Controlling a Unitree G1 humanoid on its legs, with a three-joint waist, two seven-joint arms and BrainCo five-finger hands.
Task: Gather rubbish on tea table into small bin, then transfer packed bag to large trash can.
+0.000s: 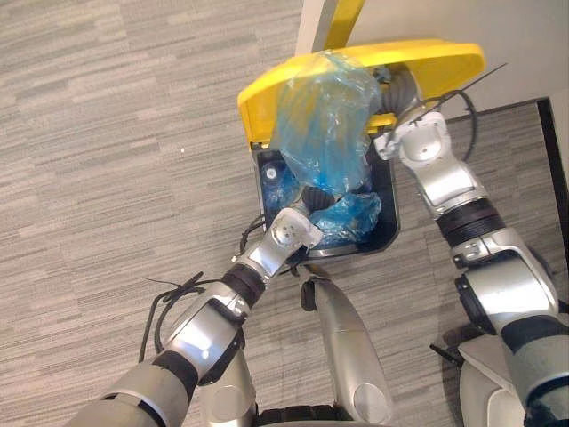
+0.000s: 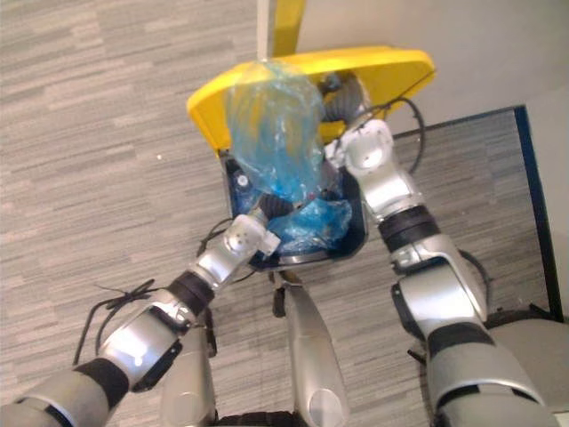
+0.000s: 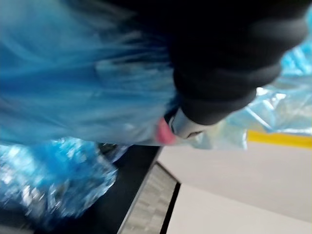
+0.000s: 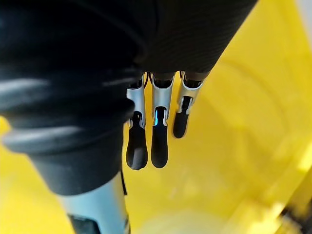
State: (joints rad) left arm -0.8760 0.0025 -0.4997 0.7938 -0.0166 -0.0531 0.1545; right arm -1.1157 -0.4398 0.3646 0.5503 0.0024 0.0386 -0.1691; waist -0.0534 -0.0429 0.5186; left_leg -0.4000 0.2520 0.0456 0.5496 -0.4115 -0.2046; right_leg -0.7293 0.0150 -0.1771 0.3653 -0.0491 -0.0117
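Grey striped floor [image 1: 107, 133] fills the frame's left — a dark trash can [image 1: 388, 205] with a yellow lid [image 1: 440, 62] stands on it, upper centre.

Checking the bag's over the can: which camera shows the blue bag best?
Left eye view: the whole blue bag hangs over the open trash can, before its yellow lid. Right eye view matches; left wrist view sees a close patch.

Office; grey carpet [image 1: 107, 133], yellow-lidded bin [image 1: 427, 58]
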